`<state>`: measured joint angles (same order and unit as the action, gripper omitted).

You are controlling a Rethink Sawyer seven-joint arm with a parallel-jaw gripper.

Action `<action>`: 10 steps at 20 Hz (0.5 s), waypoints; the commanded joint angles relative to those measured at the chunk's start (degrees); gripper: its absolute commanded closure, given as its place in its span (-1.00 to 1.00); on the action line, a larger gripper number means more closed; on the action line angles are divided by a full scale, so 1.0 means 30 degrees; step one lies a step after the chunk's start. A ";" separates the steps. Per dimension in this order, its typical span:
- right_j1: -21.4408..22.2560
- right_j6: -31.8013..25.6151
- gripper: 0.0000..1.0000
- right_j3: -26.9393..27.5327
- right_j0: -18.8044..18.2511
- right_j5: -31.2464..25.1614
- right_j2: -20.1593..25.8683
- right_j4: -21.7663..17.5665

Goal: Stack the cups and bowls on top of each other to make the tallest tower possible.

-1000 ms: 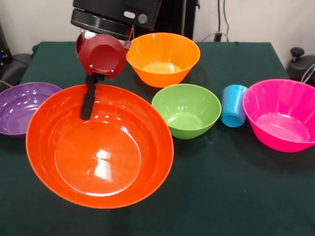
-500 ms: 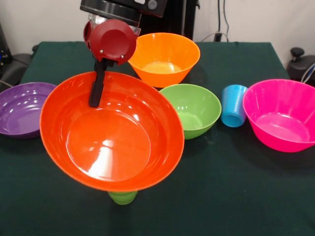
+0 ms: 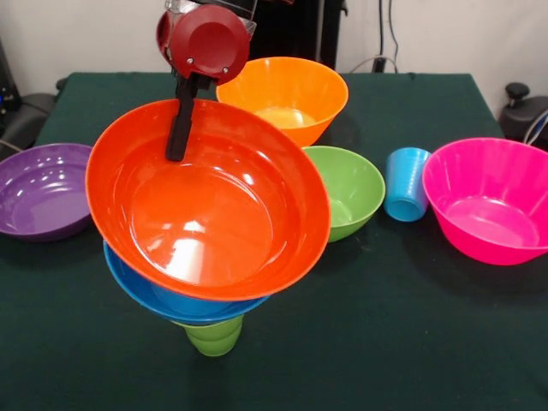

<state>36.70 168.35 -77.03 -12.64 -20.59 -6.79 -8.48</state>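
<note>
My gripper (image 3: 178,152) is shut on the far rim of a large red-orange bowl (image 3: 205,214). One black finger (image 3: 181,124) shows inside the bowl; the other is hidden behind its wall. The bowl hangs in the air, tilted toward the camera. Just under it a blue bowl (image 3: 141,289) sits on a lime green cup (image 3: 214,336), and I cannot tell whether the two bowls touch. A yellow-orange bowl (image 3: 287,94), a green bowl (image 3: 353,187), a light blue cup (image 3: 406,183), a pink bowl (image 3: 488,205) and a purple bowl (image 3: 38,188) stand apart on the table.
The dark green table (image 3: 411,325) carries everything. Black equipment (image 3: 522,111) sits past its right edge and more dark gear (image 3: 21,116) past the left edge. Cables (image 3: 385,34) hang on the wall behind.
The gripper has risen and shifted right, carrying the red-orange bowl up. The green cup and then the blue bowl under it have come into sight.
</note>
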 commanded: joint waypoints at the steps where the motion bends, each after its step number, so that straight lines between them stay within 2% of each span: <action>1: -0.0496 0.0294 1.00 -0.1406 0.0284 0.0574 0.1101 -0.0027; 10: -0.0926 0.0340 1.00 -0.1559 0.0097 0.1624 0.1082 -0.0306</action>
<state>36.63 168.35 -77.23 -12.65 -19.40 -6.79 -8.48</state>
